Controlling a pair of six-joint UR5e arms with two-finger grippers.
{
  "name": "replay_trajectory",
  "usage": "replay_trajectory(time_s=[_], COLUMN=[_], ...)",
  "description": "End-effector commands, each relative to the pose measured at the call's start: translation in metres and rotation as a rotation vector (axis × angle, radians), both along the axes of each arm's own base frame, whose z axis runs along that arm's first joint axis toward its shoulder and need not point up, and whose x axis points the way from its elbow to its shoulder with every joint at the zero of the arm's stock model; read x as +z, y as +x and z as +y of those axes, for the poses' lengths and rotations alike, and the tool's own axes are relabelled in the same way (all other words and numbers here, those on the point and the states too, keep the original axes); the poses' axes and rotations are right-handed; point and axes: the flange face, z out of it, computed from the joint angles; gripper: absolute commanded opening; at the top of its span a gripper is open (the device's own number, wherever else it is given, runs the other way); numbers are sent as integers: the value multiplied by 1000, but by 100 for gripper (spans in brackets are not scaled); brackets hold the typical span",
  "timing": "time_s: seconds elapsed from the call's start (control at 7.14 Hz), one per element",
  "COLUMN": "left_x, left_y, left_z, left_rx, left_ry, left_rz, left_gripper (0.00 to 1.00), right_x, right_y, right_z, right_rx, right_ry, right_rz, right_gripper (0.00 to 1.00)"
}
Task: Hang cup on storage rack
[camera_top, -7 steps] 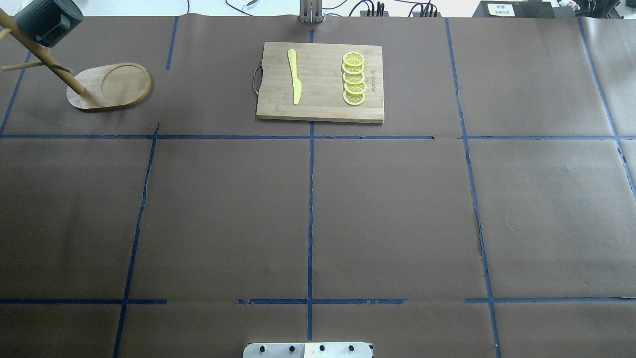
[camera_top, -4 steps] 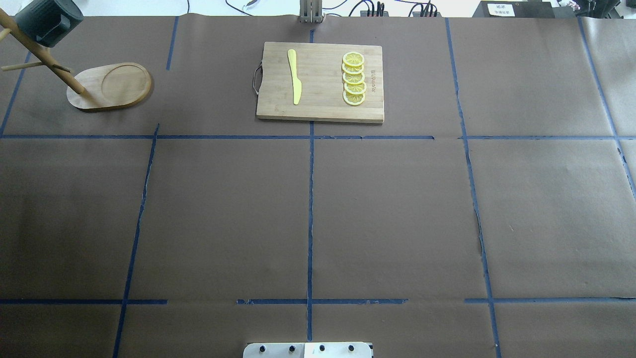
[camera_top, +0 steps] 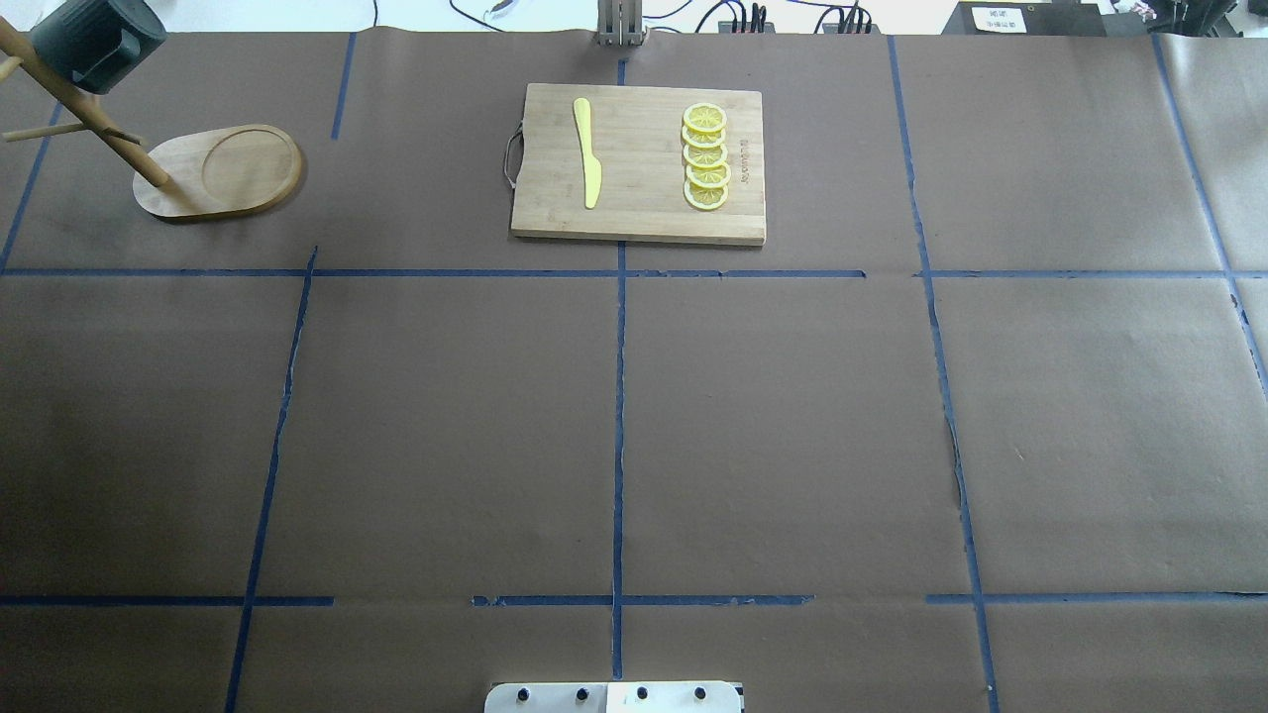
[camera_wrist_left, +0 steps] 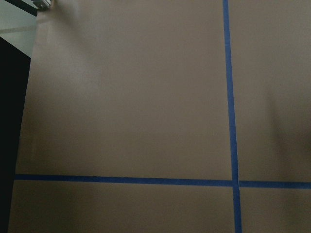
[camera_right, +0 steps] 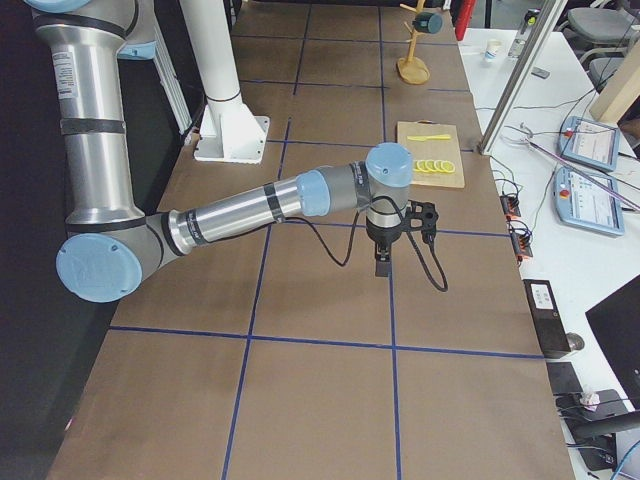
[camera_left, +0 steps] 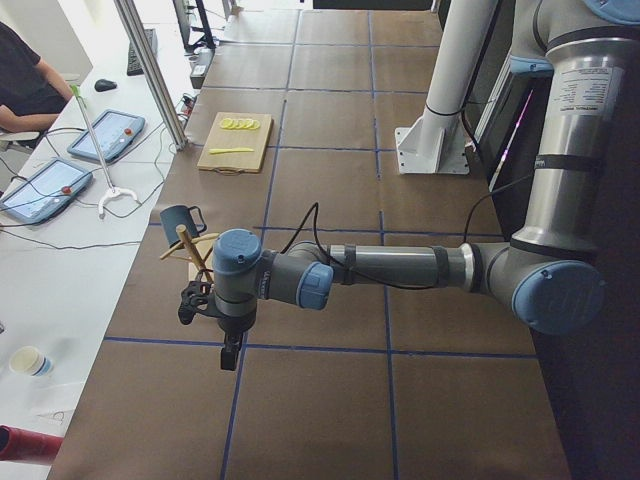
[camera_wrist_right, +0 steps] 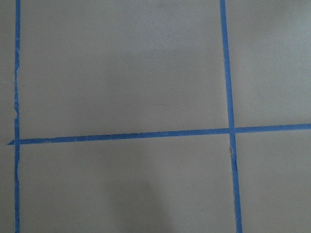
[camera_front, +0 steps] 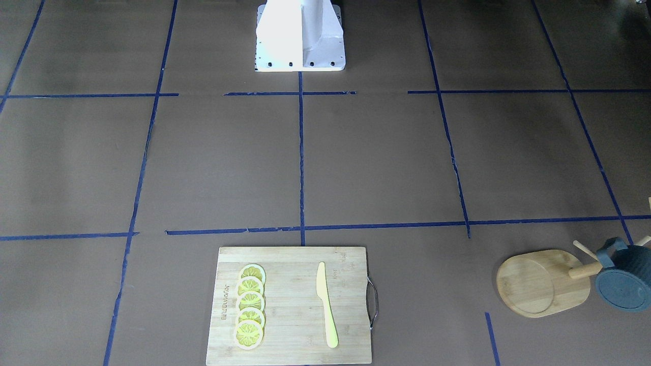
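The dark blue-grey ribbed cup (camera_top: 94, 40) hangs on a peg of the light wooden storage rack (camera_top: 218, 173) at the far left corner of the table. In the front-facing view the cup (camera_front: 623, 287) shows its flat round bottom beside the rack's oval base (camera_front: 539, 282). The cup (camera_left: 180, 218) also shows in the left view. My left gripper (camera_left: 229, 358) points down over the table, on the near side of the rack and apart from it. My right gripper (camera_right: 383, 268) hangs over the table's right half, far from the rack (camera_right: 412, 60). I cannot tell whether either gripper is open or shut.
A bamboo cutting board (camera_top: 639, 223) with a yellow knife (camera_top: 587, 149) and several lemon slices (camera_top: 705, 156) lies at the far middle. Brown paper with blue tape lines (camera_top: 619, 396) covers the table. An operator (camera_left: 25, 80) sits beyond the table's far side.
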Motion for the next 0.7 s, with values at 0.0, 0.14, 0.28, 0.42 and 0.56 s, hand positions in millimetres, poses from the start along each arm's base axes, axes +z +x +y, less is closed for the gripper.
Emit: replay_trajectory(time_s=[0.0, 0.14, 0.28, 0.42, 0.56], left_x=[8, 19, 27, 26, 25], left_y=[10, 11, 12, 12, 12], left_z=[13, 21, 34, 35, 34], left_rx=[150, 143, 140, 140, 140], left_ry=[-37, -58, -70, -70, -67], left_rz=[141, 158, 164, 166, 165], left_gripper=[100, 100, 100, 100, 100], right_x=[25, 35, 47, 68, 95], right_y=[12, 16, 23, 39, 59], right_z=[18, 26, 36, 43, 45], right_rx=[-28, -31, -33, -33, -50], right_ry=[-8, -17, -25, -28, -15], right_rz=[-37, -35, -33, -30, -26], right_gripper=[100, 100, 100, 100, 100])
